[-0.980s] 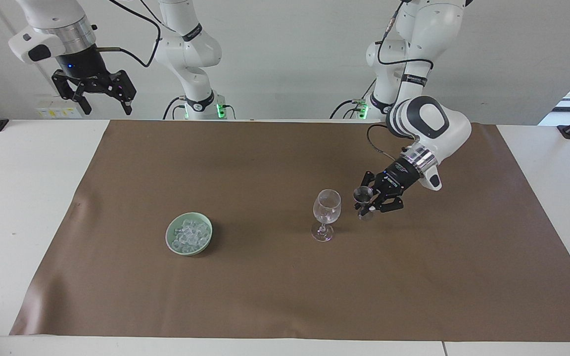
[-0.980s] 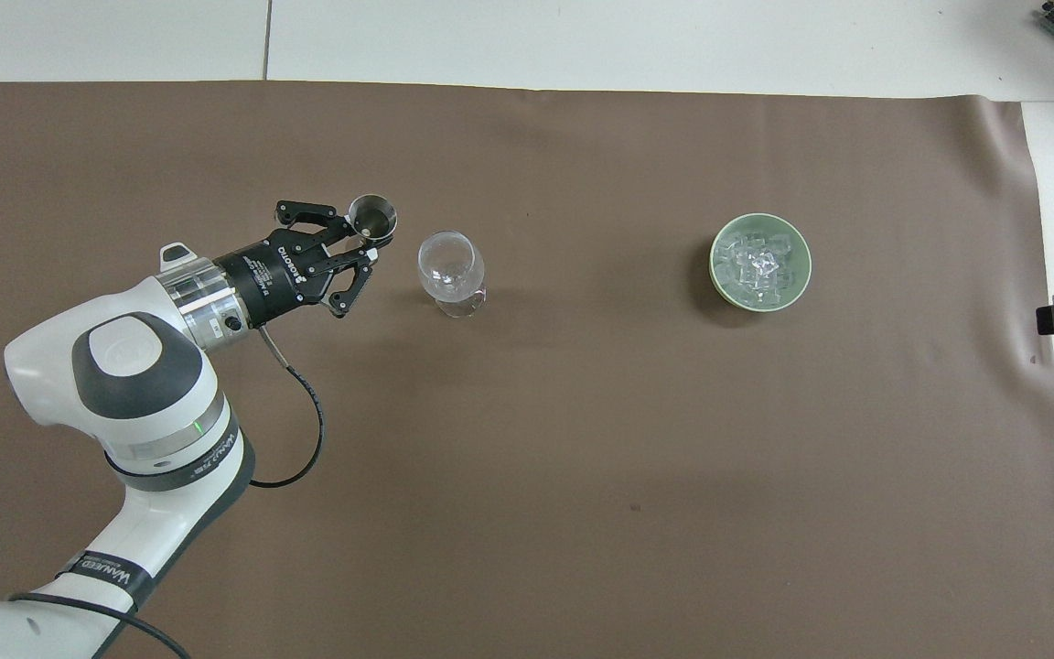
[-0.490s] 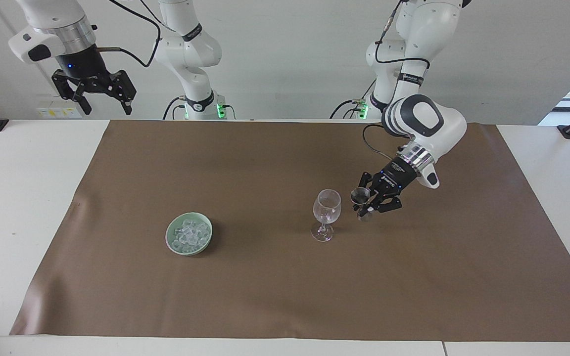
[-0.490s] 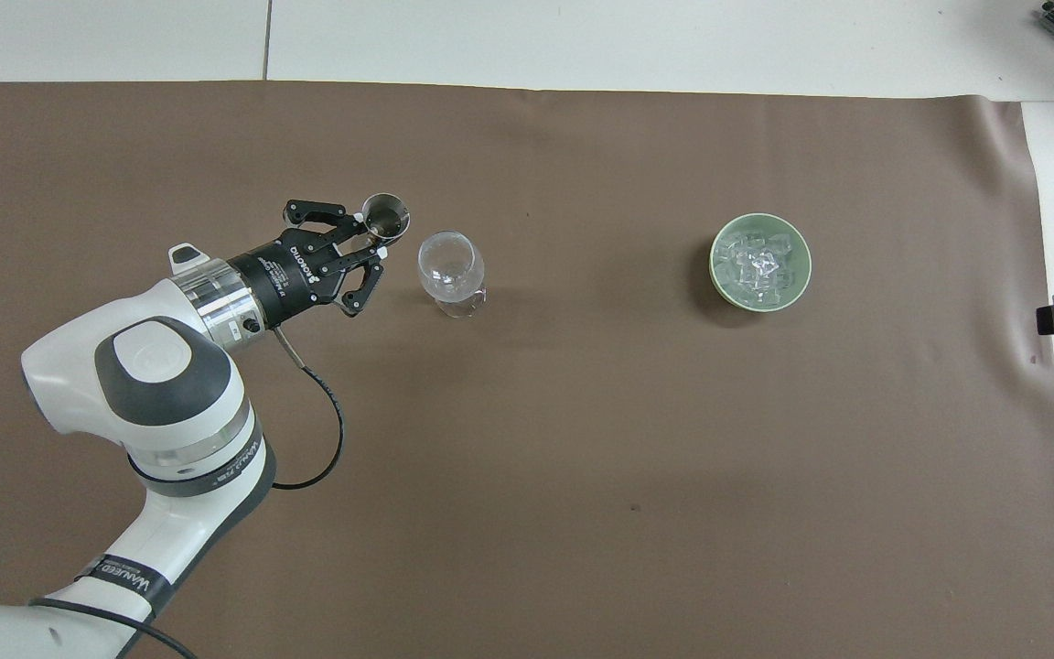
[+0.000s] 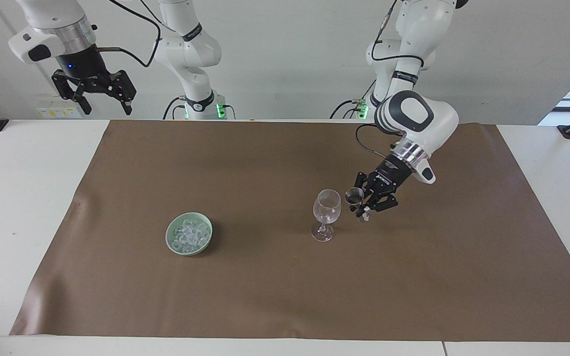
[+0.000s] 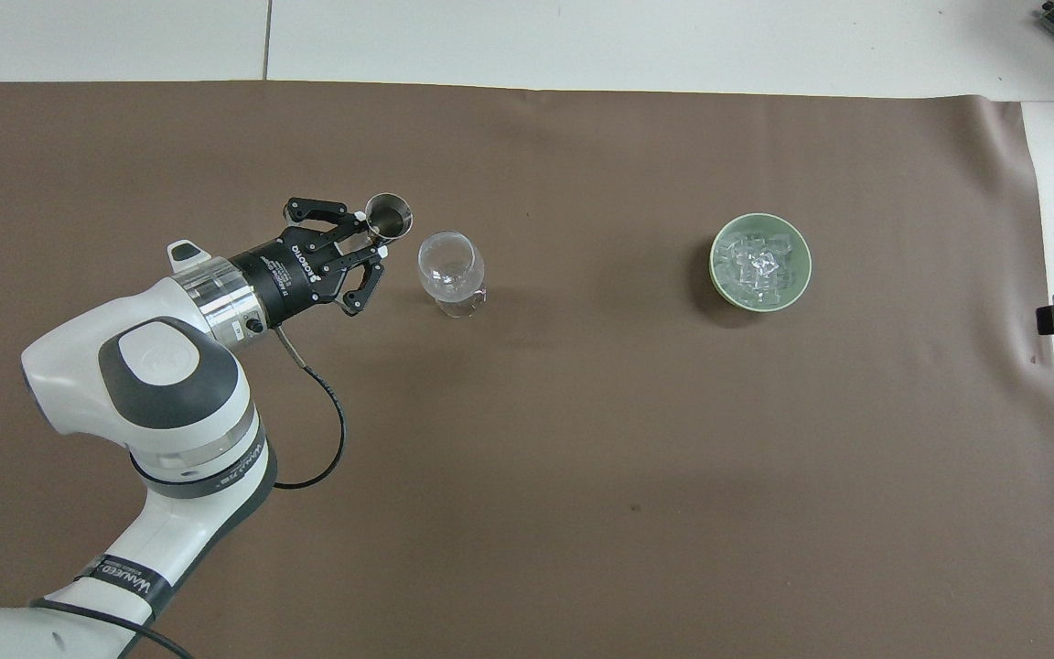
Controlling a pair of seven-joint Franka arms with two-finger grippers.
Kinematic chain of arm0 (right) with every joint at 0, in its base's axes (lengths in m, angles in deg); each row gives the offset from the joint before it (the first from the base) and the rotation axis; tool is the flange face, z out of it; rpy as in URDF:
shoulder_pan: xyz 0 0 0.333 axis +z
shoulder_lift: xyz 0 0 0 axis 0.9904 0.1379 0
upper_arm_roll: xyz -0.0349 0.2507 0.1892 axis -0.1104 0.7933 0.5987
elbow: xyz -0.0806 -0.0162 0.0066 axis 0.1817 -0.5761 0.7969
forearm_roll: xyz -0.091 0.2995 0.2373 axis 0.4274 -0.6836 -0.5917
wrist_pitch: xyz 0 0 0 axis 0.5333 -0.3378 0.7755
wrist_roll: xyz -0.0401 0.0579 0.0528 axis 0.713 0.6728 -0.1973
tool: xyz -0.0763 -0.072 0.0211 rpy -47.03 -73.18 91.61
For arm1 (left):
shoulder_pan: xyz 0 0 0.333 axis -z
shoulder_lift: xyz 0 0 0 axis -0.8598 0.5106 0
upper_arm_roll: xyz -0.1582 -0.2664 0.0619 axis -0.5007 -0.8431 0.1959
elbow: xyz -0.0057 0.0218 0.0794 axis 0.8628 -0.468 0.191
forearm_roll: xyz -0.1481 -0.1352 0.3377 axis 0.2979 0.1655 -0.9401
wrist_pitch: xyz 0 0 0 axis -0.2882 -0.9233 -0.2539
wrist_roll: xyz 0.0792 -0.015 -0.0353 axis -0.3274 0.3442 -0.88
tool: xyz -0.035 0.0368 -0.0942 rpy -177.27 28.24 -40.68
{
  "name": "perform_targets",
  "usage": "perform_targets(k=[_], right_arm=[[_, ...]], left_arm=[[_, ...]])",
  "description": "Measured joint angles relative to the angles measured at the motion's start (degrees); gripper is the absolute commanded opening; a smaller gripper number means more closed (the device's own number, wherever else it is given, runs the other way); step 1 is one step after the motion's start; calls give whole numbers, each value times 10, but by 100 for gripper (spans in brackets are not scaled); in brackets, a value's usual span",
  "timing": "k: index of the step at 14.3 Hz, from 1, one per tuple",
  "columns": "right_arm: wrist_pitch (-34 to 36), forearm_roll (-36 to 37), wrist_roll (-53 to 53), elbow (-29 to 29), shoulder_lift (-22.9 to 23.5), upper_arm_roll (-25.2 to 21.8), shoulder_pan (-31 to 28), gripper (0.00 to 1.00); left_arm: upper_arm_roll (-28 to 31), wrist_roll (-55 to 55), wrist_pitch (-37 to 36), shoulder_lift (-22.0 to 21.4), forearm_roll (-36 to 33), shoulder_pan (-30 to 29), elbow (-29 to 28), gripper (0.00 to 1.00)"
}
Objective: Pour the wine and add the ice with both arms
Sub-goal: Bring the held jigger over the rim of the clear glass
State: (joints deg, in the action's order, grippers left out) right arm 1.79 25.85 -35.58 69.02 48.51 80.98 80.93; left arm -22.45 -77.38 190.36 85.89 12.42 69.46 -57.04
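Steel jigger (image 5: 355, 196) (image 6: 389, 216) is clamped in the left gripper (image 5: 364, 208) (image 6: 368, 247), fingers clenched on its waist. It hangs above the brown mat (image 5: 275, 277) (image 6: 527, 458), just beside the wine glass (image 5: 326, 213) (image 6: 451, 272), toward the left arm's end of the bench (image 5: 23, 198); the two look apart, not touching. In the facing view the jigger's long axis runs roughly up-down with a lean, its open mouth at about the glass's rim height. In the overhead view the mouth shows as a round opening facing up. I can't tell whether there is liquid in it.

Wine glass: one, upright on its stem, foot on the mat, bowl clear.

Ice (image 5: 189, 236) (image 6: 758, 267): a heap of clear cubes, too many and too jumbled to count, all in one green bowl (image 5: 172, 245) (image 6: 717, 278). The bowl sits on the mat well apart from the wine glass, toward the right arm's end, and about as far from the robots as the glass.

Right gripper (image 5: 103, 100) is raised high over the bench edge at its own end, well apart from the wine glass. Its fingers are spread and hold nothing; that arm waits. In the overhead view it's out of frame.

Count: two arms, one jigger, one glass, one bowl.
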Motion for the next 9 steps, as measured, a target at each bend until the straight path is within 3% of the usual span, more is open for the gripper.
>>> perform_targets(k=[9], right_arm=[[0,0,0,0,0,0,0,100]], left_arm=[[-2,31,27,-8,-14,15,0,0]])
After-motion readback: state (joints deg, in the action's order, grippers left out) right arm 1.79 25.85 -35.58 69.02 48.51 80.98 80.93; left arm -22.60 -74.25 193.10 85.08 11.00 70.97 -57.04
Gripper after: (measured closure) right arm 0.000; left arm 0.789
